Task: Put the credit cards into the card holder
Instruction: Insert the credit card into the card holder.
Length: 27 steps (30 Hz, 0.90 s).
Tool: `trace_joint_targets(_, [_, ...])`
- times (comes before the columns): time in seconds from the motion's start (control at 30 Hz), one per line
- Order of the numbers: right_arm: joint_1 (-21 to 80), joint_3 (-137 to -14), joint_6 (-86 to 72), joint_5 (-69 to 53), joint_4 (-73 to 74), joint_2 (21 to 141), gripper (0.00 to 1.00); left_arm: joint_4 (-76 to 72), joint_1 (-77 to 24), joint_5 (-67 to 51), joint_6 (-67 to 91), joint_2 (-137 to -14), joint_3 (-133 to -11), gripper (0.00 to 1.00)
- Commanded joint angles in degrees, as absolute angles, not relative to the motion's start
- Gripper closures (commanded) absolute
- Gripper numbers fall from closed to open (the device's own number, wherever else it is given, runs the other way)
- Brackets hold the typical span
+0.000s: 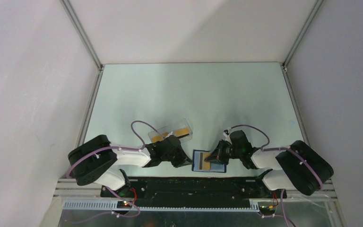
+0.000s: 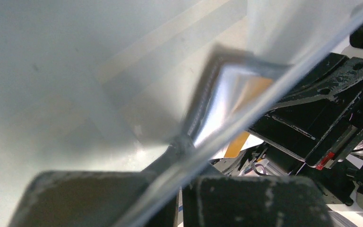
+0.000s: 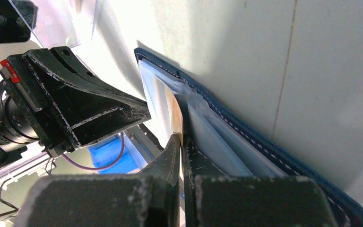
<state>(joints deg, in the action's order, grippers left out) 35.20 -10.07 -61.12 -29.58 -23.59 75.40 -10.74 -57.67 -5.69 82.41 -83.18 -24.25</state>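
The navy card holder [image 1: 209, 161] lies open near the table's front edge, its light blue slots [image 3: 227, 142] facing up. My right gripper [image 1: 216, 156] is over it, shut on the edge of a gold-tan credit card [image 3: 177, 118] that stands at the slots. That card also shows orange in the left wrist view [image 2: 238, 142]. More cards [image 1: 176, 133] lie in the clear tray. My left gripper [image 1: 185, 161] is at the holder's left edge, its fingers [image 3: 123, 111] together. A blurred clear plastic edge [image 2: 264, 99] crosses in front of them, and I cannot tell if they pinch anything.
The clear plastic tray [image 1: 155, 133] sits just behind the left gripper, partly under its wrist. The two grippers are close together over the card holder. White walls and metal frame rails [image 1: 90, 101] enclose the table on three sides.
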Motion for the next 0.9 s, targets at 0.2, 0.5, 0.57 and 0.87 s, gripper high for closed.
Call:
trace_joint_targets(0.2, [35.8, -15.6, -53.9, -34.4, -16.7, 82.3, 0.69, -5.8, -57.9, -3.2, 80.1, -84.6, -24.7, 1.00])
trace_joint_targets(0.5, [38.4, -23.8, -48.4, -24.3, 8.1, 71.1, 0.21, -5.1, -57.9, -3.0, 80.2, -84.0, -24.8, 1.00])
trace_joint_targets(0.57, [38.6, -24.9, -47.6, -24.1, 9.2, 72.1, 0.18, -5.1, -57.9, -3.0, 80.0, -84.0, -25.0, 1.00])
trace_joint_targets(0.87, [42.5, -28.9, -48.2, -24.8, 7.1, 80.6, 0.21, -4.8, -57.9, -3.5, 79.5, -84.5, -25.7, 1.00])
